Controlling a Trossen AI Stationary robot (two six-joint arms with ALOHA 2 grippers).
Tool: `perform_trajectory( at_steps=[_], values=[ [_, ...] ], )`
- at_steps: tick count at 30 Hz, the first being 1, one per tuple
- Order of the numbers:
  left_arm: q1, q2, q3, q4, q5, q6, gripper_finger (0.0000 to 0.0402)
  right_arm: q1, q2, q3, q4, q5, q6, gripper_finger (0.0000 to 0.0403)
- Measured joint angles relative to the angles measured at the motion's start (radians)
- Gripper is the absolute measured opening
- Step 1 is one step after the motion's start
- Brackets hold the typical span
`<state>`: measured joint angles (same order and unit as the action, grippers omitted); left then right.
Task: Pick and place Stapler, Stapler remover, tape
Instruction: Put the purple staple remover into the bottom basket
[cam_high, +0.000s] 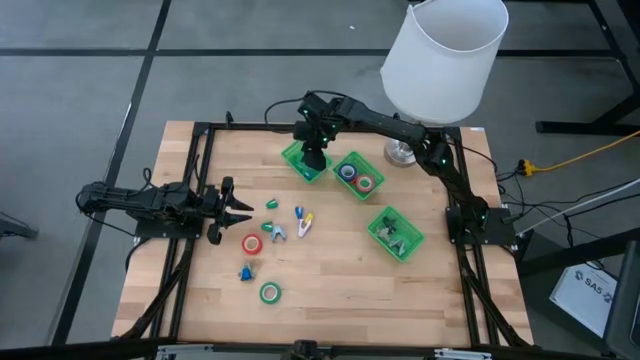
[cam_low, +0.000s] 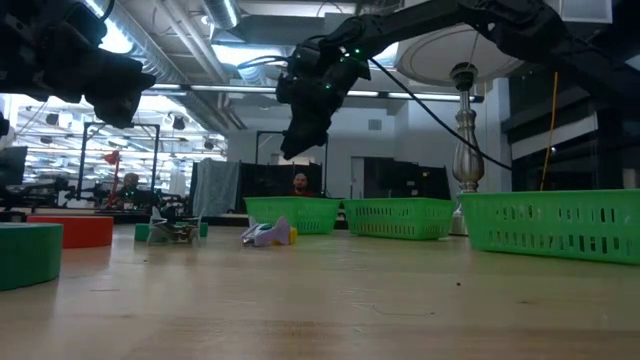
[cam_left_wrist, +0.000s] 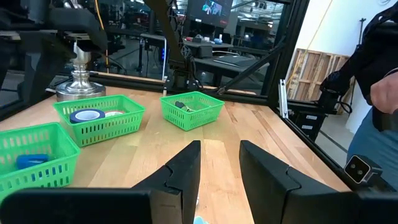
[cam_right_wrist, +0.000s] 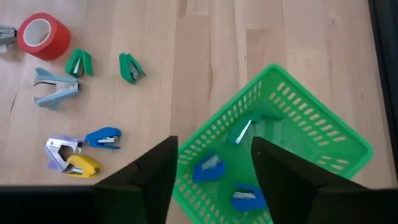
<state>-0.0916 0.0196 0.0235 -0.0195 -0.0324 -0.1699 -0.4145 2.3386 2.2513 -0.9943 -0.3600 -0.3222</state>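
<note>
Right tool (cam_right_wrist: 211, 177) jaws apart, empty, over far-left green tray (cam_right_wrist: 292, 124) holding staplers (cam_right_wrist: 208, 169) | left tool (cam_left_wrist: 219, 171) narrow, empty, bench left | red tape (cam_high: 252, 243) on bench (cam_high: 340, 270) | box (cam_high: 588, 292) lettering unreadable

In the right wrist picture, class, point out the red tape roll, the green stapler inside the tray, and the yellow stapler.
red tape roll (cam_right_wrist: 43, 35), right wrist view, red side wall.
green stapler (cam_right_wrist: 244, 129), right wrist view, body.
yellow stapler (cam_right_wrist: 84, 165), right wrist view, top.
</note>
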Motion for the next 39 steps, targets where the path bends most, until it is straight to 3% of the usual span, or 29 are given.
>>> perform_trajectory(
  at_steps=[14, 20, 39],
  values=[
    [0.000, 0.000, 0.000, 0.000, 0.000, 0.000, 0.0107, 0.060, 0.000, 0.000, -0.021, -0.004, -0.003, 0.0230],
    [0.000, 0.000, 0.000, 0.000, 0.000, 0.000, 0.0107, 0.114, 0.000, 0.000, -0.021, -0.050, -0.007, 0.0230],
    [0.000, 0.000, 0.000, 0.000, 0.000, 0.000, 0.0107, 0.303, 0.000, 0.000, 0.062, -0.052, -0.122, 0.0230]
  ],
)
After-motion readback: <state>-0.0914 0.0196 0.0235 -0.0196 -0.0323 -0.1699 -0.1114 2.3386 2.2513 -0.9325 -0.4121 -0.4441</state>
